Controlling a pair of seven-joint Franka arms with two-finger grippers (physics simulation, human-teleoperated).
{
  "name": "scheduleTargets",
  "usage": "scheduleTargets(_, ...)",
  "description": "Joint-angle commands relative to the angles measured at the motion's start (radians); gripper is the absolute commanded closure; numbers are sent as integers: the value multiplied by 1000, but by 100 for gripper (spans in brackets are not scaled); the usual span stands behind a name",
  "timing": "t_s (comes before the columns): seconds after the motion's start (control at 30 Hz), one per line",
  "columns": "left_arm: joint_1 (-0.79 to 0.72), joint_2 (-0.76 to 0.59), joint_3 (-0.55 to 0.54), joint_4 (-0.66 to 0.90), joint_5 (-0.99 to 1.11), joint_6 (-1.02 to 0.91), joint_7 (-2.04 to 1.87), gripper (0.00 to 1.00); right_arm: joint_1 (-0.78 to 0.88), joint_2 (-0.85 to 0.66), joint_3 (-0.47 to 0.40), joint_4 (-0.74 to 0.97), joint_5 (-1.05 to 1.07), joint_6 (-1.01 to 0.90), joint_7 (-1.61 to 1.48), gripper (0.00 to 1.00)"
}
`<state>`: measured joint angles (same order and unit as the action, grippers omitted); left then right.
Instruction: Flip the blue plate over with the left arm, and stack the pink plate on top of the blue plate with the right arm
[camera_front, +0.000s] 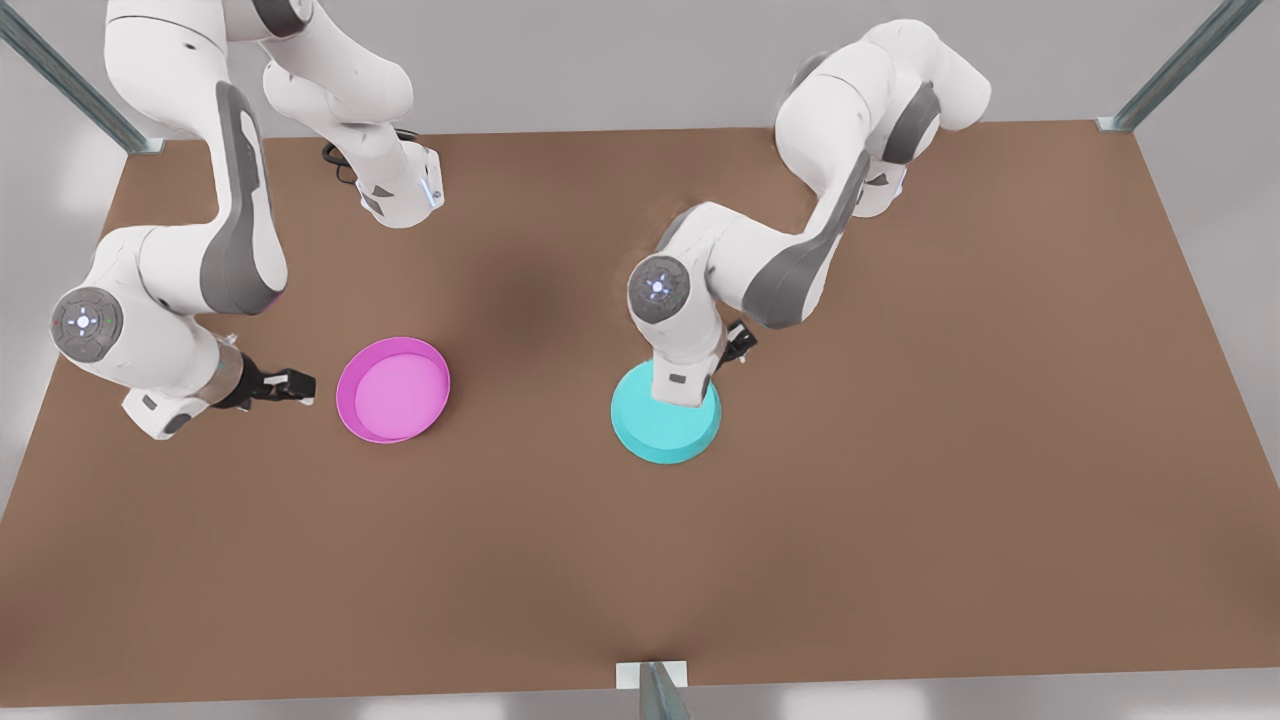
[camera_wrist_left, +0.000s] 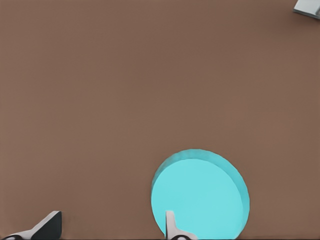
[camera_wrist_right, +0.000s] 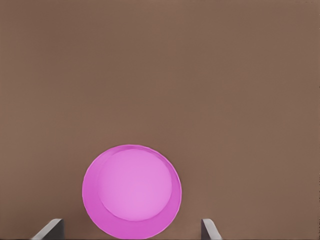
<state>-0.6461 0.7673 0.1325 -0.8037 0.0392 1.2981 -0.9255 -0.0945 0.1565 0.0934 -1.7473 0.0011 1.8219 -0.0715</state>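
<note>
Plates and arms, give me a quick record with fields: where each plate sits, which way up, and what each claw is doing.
blue plate: on the table, flat base up, at the front view's middle
pink plate: on the table, rim up, at the front view's left, apart from the blue plate
left claw: open, above the blue plate's edge, holding nothing
right claw: open, beside the pink plate, not touching it
stacked: not yet

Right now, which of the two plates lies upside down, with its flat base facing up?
The blue plate, under the left tool. It shows a flat closed top with no rim, while the pink plate shows its rim and lighter hollow inside.
</note>
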Motion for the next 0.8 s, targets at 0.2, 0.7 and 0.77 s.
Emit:
scheduleTargets(0.2,367,-423,26,-403,10,96,864,0,-5,6,-12,-141,43,128,-57,0)
scheduleTargets(0.7,546,-434,-192,-399,102,119,886,0,-94,218,-104,-224,385,208,-629,7)
scheduleTargets(0.77,546,-433,-192,-400,102,121,887,0,-99,241,-110,-227,387,208,-657,23)
